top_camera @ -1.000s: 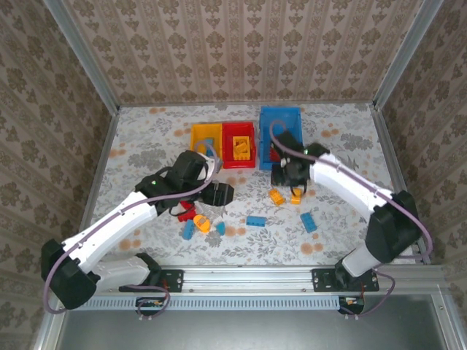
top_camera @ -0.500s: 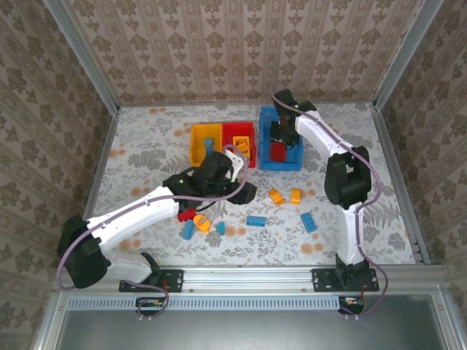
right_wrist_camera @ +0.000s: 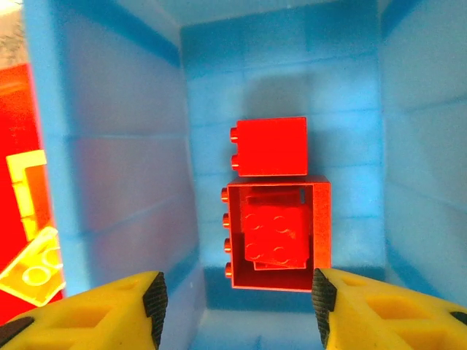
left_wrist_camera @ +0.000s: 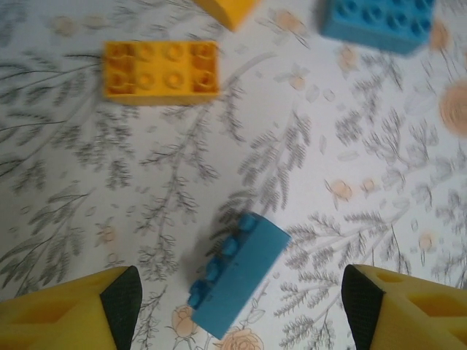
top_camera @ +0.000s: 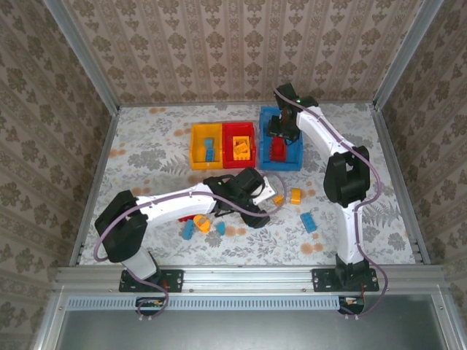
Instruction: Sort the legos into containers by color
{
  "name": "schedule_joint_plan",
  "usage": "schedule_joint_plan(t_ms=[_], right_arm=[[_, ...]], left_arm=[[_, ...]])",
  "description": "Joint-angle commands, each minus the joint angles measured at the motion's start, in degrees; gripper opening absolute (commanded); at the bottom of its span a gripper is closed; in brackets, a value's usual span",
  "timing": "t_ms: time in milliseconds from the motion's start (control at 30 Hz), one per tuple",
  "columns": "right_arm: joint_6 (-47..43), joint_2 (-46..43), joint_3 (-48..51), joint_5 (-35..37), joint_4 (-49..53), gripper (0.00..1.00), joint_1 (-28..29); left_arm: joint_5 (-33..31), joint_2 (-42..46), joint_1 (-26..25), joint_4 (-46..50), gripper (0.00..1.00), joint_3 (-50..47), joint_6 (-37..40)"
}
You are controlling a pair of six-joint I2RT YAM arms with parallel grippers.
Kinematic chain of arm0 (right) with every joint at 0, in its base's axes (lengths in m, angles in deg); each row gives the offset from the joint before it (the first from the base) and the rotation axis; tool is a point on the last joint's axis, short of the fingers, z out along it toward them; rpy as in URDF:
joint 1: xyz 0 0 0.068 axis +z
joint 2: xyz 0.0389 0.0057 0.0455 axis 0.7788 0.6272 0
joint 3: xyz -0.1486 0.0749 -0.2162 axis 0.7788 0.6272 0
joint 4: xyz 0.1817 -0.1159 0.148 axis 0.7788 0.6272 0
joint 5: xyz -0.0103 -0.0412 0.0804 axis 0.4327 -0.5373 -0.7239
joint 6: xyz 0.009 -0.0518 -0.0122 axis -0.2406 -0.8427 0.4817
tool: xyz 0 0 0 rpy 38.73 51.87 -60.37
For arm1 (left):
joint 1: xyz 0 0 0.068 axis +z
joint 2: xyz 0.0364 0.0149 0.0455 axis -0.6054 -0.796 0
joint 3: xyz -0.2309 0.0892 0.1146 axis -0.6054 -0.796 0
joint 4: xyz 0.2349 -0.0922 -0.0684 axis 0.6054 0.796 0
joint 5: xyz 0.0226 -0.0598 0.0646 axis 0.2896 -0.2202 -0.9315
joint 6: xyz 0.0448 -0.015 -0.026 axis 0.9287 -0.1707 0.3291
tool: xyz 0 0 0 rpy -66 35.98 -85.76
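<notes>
My left gripper (top_camera: 255, 211) (left_wrist_camera: 241, 306) hangs open just above the table. A blue lego (left_wrist_camera: 237, 281) lies between its fingers, untouched. An orange lego (left_wrist_camera: 160, 71) and another blue one (left_wrist_camera: 379, 22) lie beyond it. My right gripper (top_camera: 280, 131) (right_wrist_camera: 239, 300) is open over the blue container (top_camera: 290, 117) and holds nothing. Below it lie a red brick (right_wrist_camera: 270, 146) and a red square frame (right_wrist_camera: 321, 233) with a small red brick (right_wrist_camera: 276, 237) inside. The yellow container (top_camera: 197, 142) holds a blue lego (top_camera: 209, 152). The red container (top_camera: 228, 138) holds yellow pieces (top_camera: 240, 149).
Loose legos lie on the flowered table: two orange (top_camera: 278, 199) (top_camera: 295, 195), a blue one (top_camera: 309, 222) on the right, and red (top_camera: 188, 216), blue (top_camera: 188, 230), orange (top_camera: 203, 224) and blue (top_camera: 220, 228) pieces under the left arm. Metal rails edge the table.
The right arm swung from the table's middle to above the blue container and its jaws opened. The left arm reached rightward over the blue lego.
</notes>
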Motion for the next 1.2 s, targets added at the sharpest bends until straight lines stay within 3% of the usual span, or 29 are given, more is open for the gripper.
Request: schedule_joint_plan(t_ms=[0,333,533,700,767,967,1167], right_arm=[[0.38,-8.99,-0.64,-0.83,2.03,0.6,1.07],[5.31,-36.42,29.28,-4.39,-6.14,0.61,1.97],[7.36,-48.1,39.12,-4.34,-4.31,0.6,3.14],[7.77,-53.09,44.42,-4.69,-3.04,0.6,3.6],[7.39,-54.68,46.09,-5.14,-3.16,0.6,3.74],[2.66,-58.97,50.56,-10.03,-5.62,0.57,4.77],[0.56,-59.53,53.87,-11.7,-9.73,0.57,9.82]], left_arm=[[1.54,-0.81,-1.3,2.72,0.76,0.3,11.96],[-1.73,-10.39,-1.19,2.13,0.72,2.48,16.16],[-1.89,-13.49,-1.28,0.66,0.42,3.6,14.93],[-3.07,-12.78,-1.19,-0.85,0.11,3.18,13.01],[-4.26,-11.74,-1.06,-1.32,0.04,2.73,11.91],[-5.67,-4.82,3.46,-1.07,0.0,2.06,3.97],[-7.71,1.18,12.16,3.13,0.0,3.98,-2.1]])
